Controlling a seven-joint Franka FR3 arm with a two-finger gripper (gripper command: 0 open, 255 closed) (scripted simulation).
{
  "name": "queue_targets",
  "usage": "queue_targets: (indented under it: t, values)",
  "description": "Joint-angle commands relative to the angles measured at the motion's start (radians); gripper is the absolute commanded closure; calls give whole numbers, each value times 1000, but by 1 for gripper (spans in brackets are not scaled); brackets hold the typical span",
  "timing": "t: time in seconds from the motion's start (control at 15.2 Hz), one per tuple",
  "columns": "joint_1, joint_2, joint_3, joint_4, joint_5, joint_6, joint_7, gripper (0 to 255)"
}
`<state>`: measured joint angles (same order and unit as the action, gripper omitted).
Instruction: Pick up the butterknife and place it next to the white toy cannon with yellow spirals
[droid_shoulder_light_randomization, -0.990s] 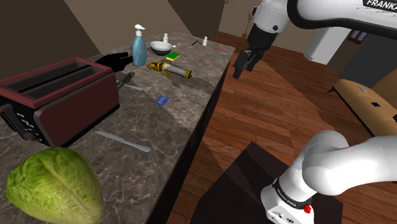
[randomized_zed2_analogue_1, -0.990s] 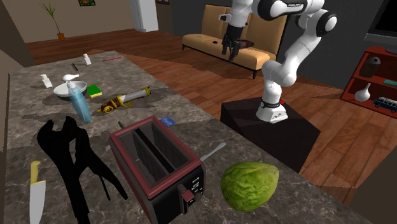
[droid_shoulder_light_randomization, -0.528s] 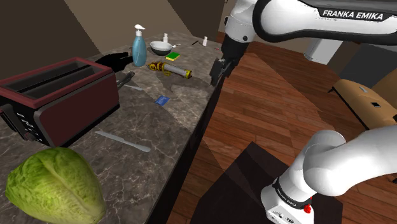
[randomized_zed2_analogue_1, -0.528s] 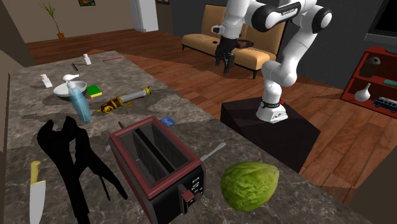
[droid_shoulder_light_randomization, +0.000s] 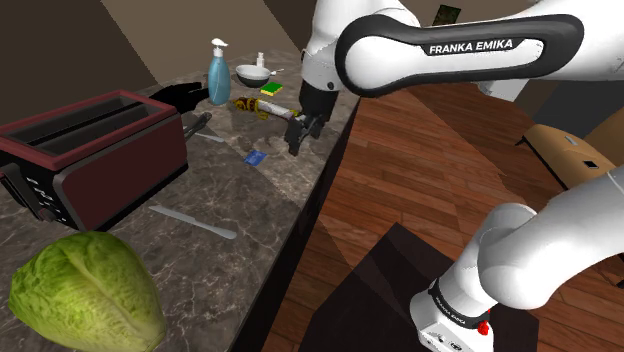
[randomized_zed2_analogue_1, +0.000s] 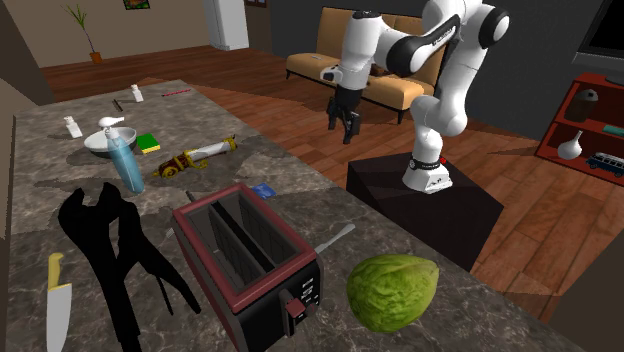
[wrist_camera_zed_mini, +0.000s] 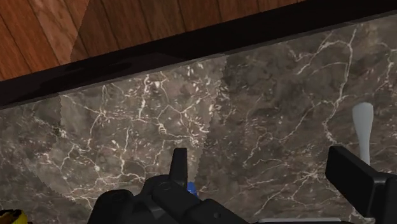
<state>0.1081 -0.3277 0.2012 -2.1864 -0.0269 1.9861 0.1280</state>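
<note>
- Tabletop (droid_shoulder_light_randomization: 262, 205): dark marble, on which the task's things were laid out.
- Arm (droid_shoulder_light_randomization: 450, 45): noted as swung in from over the wooden floor (droid_shoulder_light_randomization: 430, 170) to the tabletop's edge, judged an approach.
- Jaws: spread apart and empty, pointed downward, presumably readied for a grasp; now hung near the cannon.
- Toy cannon (droid_shoulder_light_randomization: 268, 109): laid on its side as the placing mark; unmoved.
- Butterknife (droid_shoulder_light_randomization: 193, 221): laid flat near the toaster (droid_shoulder_light_randomization: 95, 150), well apart from the jaws; unmoved, not yet picked up.

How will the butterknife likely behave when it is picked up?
The butterknife lies flat on the counter, so it probably will not roll. It looks thin and smooth, so it may slip when pinched. Long and narrow, it might tilt if gripped near one end.
</note>
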Motion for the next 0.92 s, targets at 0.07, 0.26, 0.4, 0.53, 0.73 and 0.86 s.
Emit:
queue_targets:
  t: [0.07,0.26,0.4,0.53,0.73,0.86]
  values:
    - [12,96,28,42,-11,48,12,0]
    - [27,192,56,93,-28,85,30,0]
    - [39,258,74,132,-44,106,44,0]
    - [51,325,90,175,-63,123,58,0]
    - [74,426,110,246,-96,143,79,0]
    - [93,495,120,298,-120,151,93,0]
